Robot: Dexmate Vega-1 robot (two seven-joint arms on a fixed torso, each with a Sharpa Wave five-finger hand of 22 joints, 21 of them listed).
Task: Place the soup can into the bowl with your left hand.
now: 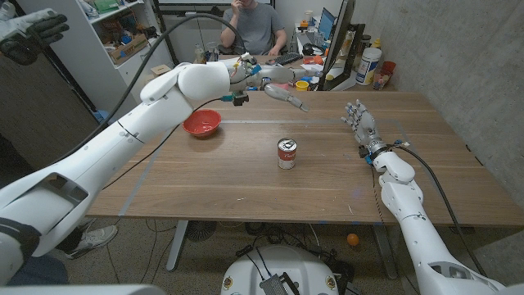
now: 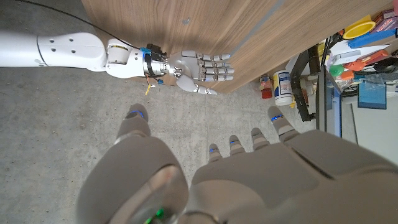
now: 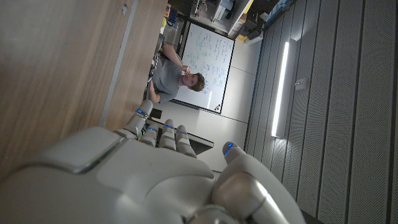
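my left hand's fingers are spread apart and hold nothing. that left hand hovers raised above the table's far side. the soup can stands upright mid-table, well apart from the red bowl. i should lower beside the can, wrap it squarely, then lift. my right hand rests empty, fingers extended.

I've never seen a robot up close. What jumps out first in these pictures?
A red-and-white soup can stands alone mid-table, with a red bowl off to its left. The left hand hangs open above the table's far side, holding nothing, while the right hand waits at the table's right.
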